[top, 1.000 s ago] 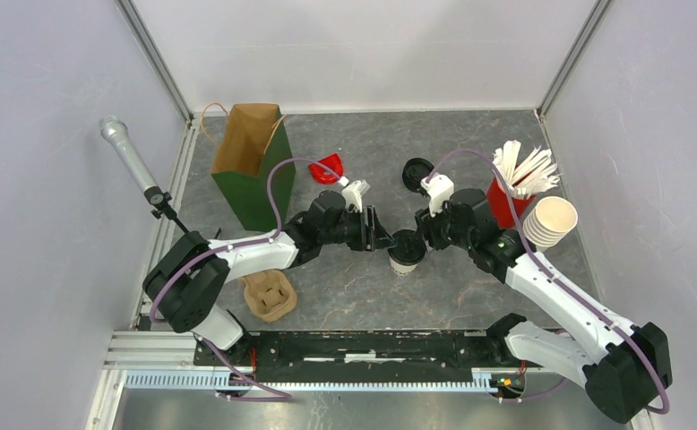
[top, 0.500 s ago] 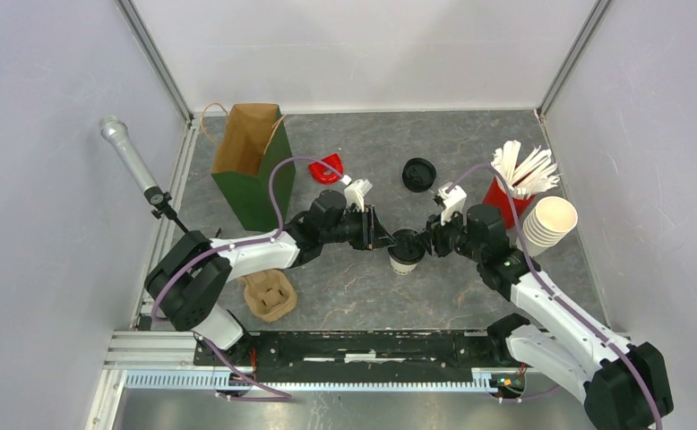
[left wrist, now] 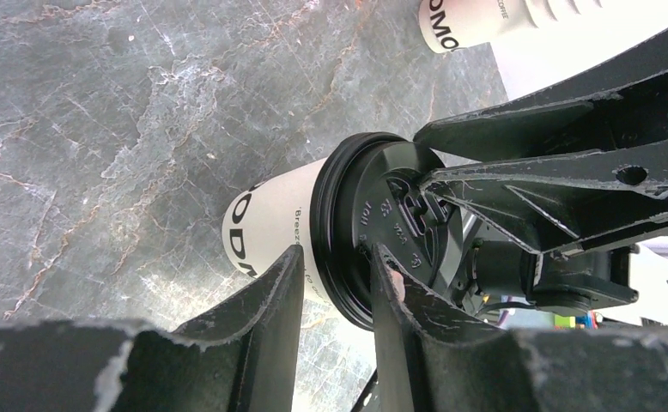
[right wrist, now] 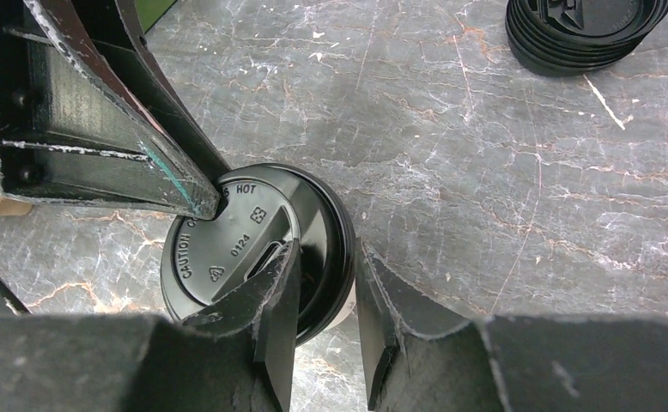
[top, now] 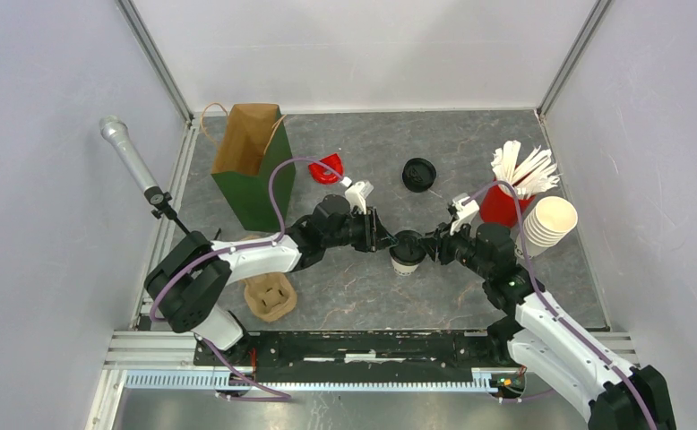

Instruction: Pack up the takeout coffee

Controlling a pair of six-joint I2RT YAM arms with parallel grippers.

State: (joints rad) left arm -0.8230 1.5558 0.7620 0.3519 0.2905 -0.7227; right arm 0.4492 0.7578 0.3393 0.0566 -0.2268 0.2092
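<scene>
A grey marbled table (top: pixel 363 296) sits between pale walls. The coffee cup (top: pixel 404 263) stands at its middle, its contents hidden under a black lid (top: pixel 407 243). The left gripper (left wrist: pixel 337 252) is nipped onto the lid's rim from one side, and the right gripper (right wrist: pixel 326 249) from the other (each with one finger on top). The green paper bag (top: pixel 253 175) stands open, its depths unseen. A red cup (top: pixel 503 206) holds white sticks. The left arm partly covers a cardboard tray (top: pixel 269 297).
</scene>
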